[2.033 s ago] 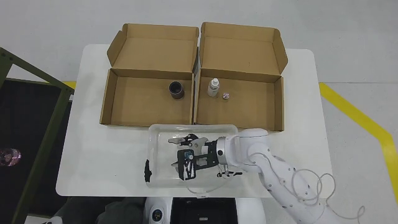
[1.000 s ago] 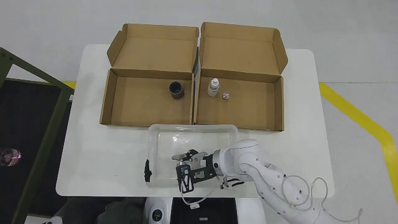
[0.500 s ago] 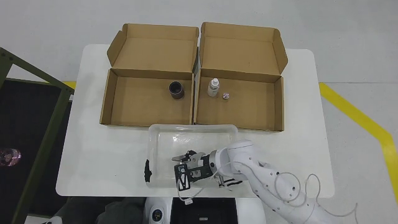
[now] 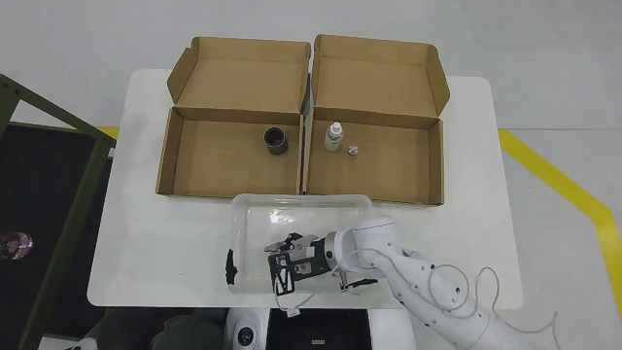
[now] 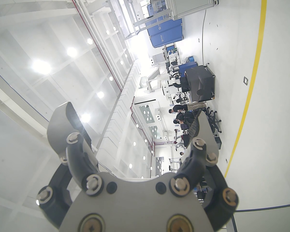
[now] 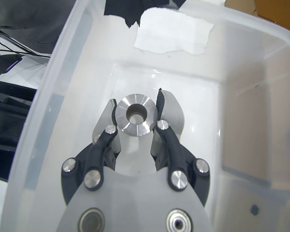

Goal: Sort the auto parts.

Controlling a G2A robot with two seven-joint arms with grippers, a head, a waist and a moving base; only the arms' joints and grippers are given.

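Observation:
A silver metal bushing (image 6: pixel 136 115) with a centre hole is held above the floor of the clear plastic bin (image 6: pixel 62 49), close to the end wall that bears black tape. My right gripper (image 6: pixel 137 98) is down inside that bin, shut on the bushing with a finger pressed against each side. In the top view the right gripper (image 4: pixel 285 270) is at the bin's (image 4: pixel 236 216) near left part. My left gripper (image 5: pixel 133 119) points out across the hall, open with nothing between its fingers.
Two open cardboard boxes stand behind the bin. The left box (image 4: pixel 175 160) holds a black cylinder (image 4: pixel 276 140). The right box (image 4: pixel 432 165) holds a small white bottle (image 4: pixel 333 136) and a tiny part (image 4: pixel 354 149). Black tape (image 4: pixel 230 266) hangs on the bin's left rim.
The right gripper has lowered, ending shut around the bushing.

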